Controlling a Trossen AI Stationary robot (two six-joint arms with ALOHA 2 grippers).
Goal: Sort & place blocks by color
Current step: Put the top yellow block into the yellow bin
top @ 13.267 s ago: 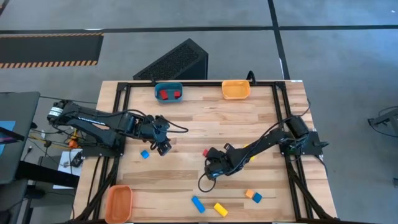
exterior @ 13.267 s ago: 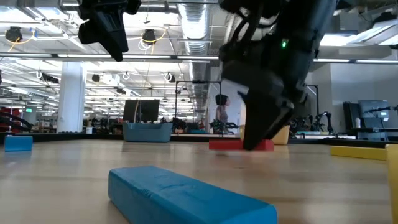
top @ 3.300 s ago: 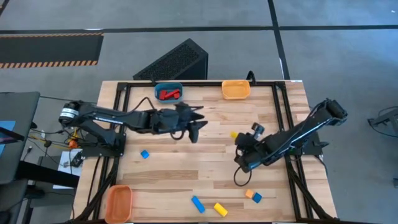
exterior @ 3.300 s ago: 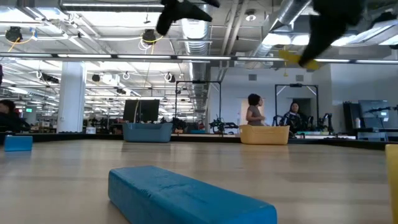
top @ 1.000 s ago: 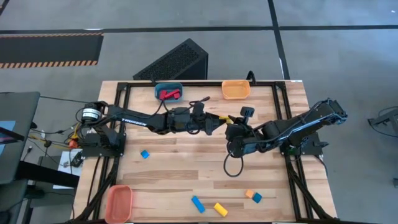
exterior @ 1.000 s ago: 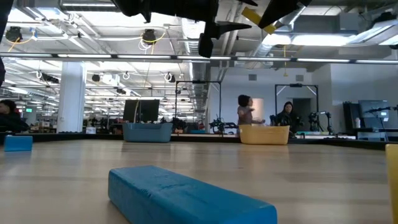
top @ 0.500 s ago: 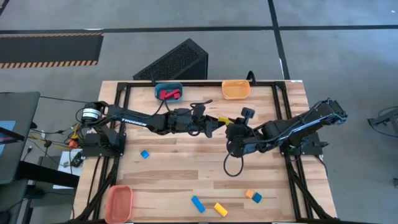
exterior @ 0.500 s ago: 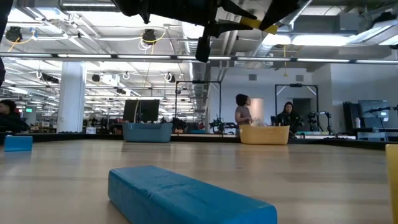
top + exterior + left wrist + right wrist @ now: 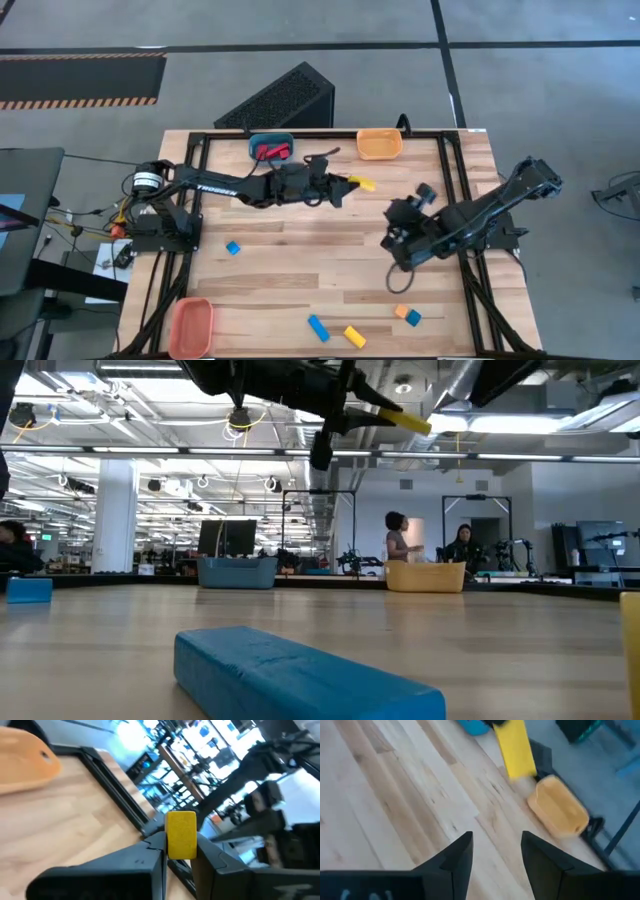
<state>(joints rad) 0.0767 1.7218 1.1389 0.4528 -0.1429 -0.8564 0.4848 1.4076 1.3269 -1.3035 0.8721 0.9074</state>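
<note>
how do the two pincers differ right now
The left pincer is shut on a yellow block, raised over the table's far side. The right pincer stands open and empty, farther toward the right side. Both are dark and off the table.

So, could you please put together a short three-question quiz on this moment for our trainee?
1. True or false: the left gripper is shut on the yellow block.
2. What lies in the blue bin at the table's far edge?
A. red blocks
B. yellow blocks
C. nothing
3. Fill in: the right gripper stands open and holds ____.

Key
1. True; the block is pinched between its fingers, up off the table.
2. A; red blocks lie inside.
3. Nothing; the gap between its fingers shows only bare tabletop.
</note>
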